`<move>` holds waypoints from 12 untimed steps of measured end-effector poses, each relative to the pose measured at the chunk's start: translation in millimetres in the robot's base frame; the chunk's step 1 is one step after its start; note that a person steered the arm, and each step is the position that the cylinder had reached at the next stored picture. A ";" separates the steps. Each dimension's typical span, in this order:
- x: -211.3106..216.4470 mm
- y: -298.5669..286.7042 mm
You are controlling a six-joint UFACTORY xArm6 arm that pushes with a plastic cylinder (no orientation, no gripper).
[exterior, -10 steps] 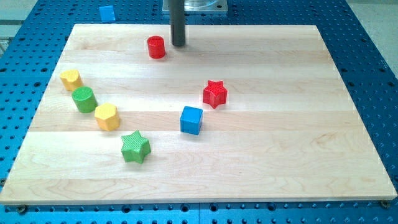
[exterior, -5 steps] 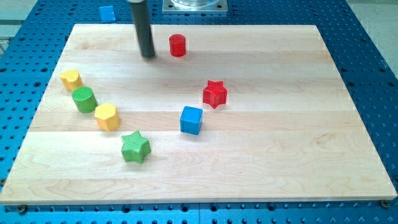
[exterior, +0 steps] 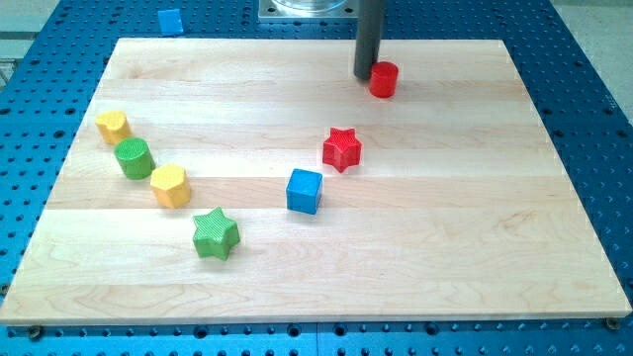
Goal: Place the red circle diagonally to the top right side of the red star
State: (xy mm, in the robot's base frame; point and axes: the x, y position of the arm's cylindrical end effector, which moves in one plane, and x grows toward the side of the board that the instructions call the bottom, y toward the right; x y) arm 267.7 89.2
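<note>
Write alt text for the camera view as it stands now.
My tip touches the left side of the red circle, which sits up and right of the red star on a wooden board. A blue cube lies below the star.

No legible text or markings anywhere.
</note>
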 end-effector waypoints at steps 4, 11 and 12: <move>-1.1 40.3; 76.1 12.3; 70.3 28.7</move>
